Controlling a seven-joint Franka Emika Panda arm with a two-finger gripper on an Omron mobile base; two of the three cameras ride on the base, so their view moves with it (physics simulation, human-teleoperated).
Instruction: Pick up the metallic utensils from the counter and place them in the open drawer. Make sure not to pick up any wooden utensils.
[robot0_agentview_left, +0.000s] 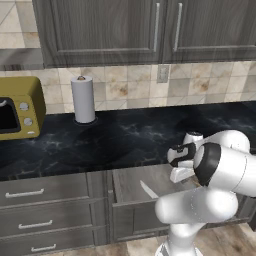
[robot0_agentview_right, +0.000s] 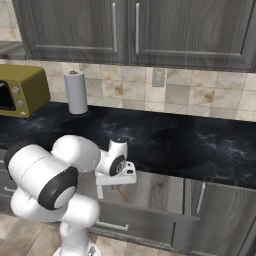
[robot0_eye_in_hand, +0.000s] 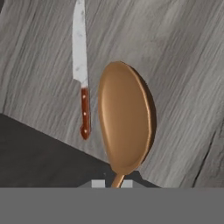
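My gripper is shut on the thin handle of a tan-brown spoon. Its large oval bowl hangs over the open drawer. A knife with a silvery blade and a reddish-brown handle lies flat on the drawer's grey wood-grain floor, just beside the spoon's bowl. In the left base view the gripper hangs over the drawer, and the knife's pale blade lies inside it. The black counter runs behind it. The right base view has the hand above the same drawer.
A yellow oven and a paper towel roll stand at the counter's left. Closed drawers are left of the open one. Grey upper cabinets hang over the tiled wall. My arm's elbow bulks over the drawer's right side.
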